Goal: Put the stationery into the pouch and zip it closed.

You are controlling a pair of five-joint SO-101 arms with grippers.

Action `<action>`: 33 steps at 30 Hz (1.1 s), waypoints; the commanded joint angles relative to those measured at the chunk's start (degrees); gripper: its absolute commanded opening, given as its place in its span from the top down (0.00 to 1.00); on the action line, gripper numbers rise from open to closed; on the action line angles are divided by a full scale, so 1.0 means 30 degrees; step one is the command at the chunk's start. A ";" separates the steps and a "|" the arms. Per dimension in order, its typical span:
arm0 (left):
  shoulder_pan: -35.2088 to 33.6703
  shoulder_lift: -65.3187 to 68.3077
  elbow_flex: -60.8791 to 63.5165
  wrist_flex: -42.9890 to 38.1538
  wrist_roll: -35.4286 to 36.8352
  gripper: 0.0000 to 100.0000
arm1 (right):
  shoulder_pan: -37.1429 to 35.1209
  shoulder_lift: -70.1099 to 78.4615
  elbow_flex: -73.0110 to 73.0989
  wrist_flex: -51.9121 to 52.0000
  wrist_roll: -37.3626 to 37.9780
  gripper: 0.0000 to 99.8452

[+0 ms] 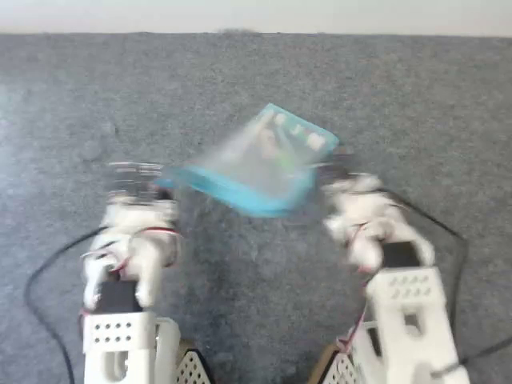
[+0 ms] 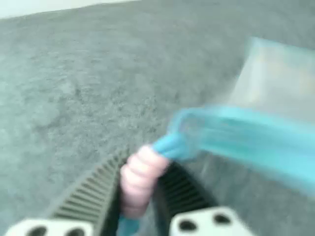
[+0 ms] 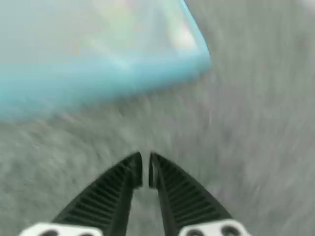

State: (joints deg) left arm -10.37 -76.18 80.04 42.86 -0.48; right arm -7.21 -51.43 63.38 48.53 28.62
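Setting: robotics test rig, lab or workroom type. Bench (image 1: 256,272) covered in grey felt-like mat. Plain pale wall (image 1: 256,14) along bench's far edge. White left arm (image 1: 128,264) and right arm (image 1: 396,280) at near edge, black cables (image 1: 36,288) trailing.

No legible print, even on the pouch (image 1: 254,166)

Soft, even, fairly bright light, faint shadow on the table (image 1: 264,264) beneath the pouch (image 1: 256,168).

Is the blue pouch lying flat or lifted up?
Lifted, it seems: the left hand pinches a pink tab at the pouch edge, tilting it off the carpet.
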 commanded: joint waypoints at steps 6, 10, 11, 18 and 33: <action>0.1495 0.0059 -0.0366 -0.0088 -0.0293 0.76 | 0.1333 -0.0337 -0.1143 0.0718 -0.2667 0.83; 0.3165 -0.0029 -0.0190 0.0615 -0.1377 0.74 | 0.0718 -0.0337 -0.1055 0.0952 -0.1993 0.71; 0.3663 -0.0029 0.0132 0.0586 -0.1670 0.74 | 0.0484 -0.0337 -0.0938 0.0952 -0.2022 0.71; 0.7092 -0.0059 0.1421 0.0498 -0.3516 0.74 | -0.1099 -0.0337 -0.0147 0.0806 -0.2989 0.74; 0.6359 -0.0059 0.1656 -0.1407 -0.0498 0.75 | -0.3736 -0.0484 0.2901 -0.3092 -0.3458 0.75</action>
State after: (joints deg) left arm 12.48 -76.18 84.88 44.00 -8.40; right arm -18.11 -51.78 72.26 42.11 18.95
